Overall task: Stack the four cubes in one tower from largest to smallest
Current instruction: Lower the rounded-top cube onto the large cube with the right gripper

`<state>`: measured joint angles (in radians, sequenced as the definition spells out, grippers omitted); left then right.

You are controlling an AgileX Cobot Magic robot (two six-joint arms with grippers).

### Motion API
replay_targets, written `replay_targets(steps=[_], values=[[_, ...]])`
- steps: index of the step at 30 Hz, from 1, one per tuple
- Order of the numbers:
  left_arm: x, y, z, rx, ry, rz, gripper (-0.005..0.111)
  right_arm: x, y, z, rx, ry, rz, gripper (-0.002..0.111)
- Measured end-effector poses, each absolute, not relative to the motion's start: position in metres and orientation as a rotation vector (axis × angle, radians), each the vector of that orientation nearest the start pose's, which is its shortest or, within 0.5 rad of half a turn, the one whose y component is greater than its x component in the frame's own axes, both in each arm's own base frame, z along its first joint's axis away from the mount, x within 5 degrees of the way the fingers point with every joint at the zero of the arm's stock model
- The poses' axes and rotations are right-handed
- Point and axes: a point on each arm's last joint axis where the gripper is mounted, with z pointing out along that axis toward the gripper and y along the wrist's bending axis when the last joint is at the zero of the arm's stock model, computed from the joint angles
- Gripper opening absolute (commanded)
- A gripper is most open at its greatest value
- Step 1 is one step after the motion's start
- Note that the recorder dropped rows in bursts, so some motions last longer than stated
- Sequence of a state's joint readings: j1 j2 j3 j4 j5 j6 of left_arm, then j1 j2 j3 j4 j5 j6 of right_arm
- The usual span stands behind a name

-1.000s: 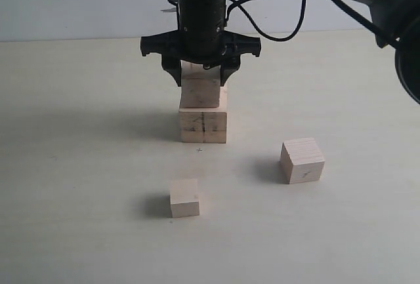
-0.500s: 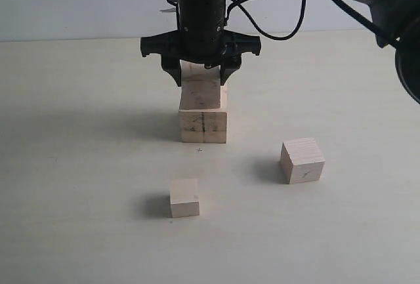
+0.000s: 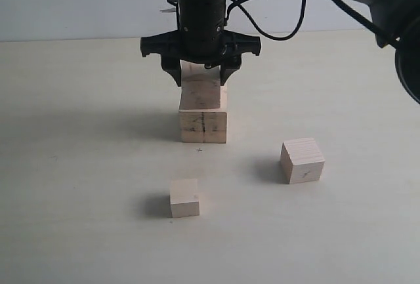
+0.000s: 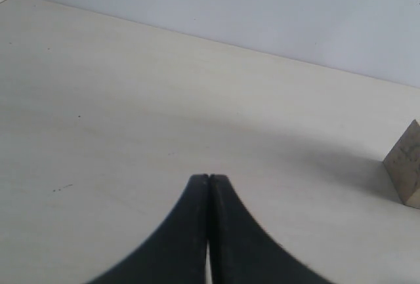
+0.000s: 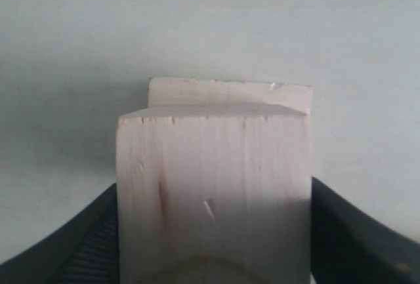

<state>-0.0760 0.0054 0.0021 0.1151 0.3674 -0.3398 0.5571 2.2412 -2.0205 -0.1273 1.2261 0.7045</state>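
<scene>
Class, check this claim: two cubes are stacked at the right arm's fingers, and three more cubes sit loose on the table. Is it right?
Only two sit loose, not three: the small cube and the mid-sized cube, as the exterior view shows. The stack at the right fingers is as stated.

Four pale wooden cubes on one desk [image 3: 79,166], counted in the exterior view: one largest cube [image 3: 203,126], one second cube [image 3: 200,94], one third cube [image 3: 302,160], one smallest cube [image 3: 184,198]. Two stacked in a single column, two loose and well apart. Two black hands in all: one right hand [image 3: 201,79] in the exterior view, one left hand [image 4: 209,179] seen only from its own wrist camera. Two cubes in the right wrist view; one lone cube corner [image 4: 405,166] in the left wrist view, which of the four unclear. One pale wall [image 3: 65,2] behind.
</scene>
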Motion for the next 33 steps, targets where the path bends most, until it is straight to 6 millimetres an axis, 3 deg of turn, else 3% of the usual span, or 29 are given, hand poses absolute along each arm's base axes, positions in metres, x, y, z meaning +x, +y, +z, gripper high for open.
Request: replay_targets(steps=[33], values=[[0.0534, -0.0003, 0.1793, -0.174, 1.852, -0.176, 0.0, 0.4088, 0.2444, 0.2201, 0.233, 2.903, 0.071, 0.067]])
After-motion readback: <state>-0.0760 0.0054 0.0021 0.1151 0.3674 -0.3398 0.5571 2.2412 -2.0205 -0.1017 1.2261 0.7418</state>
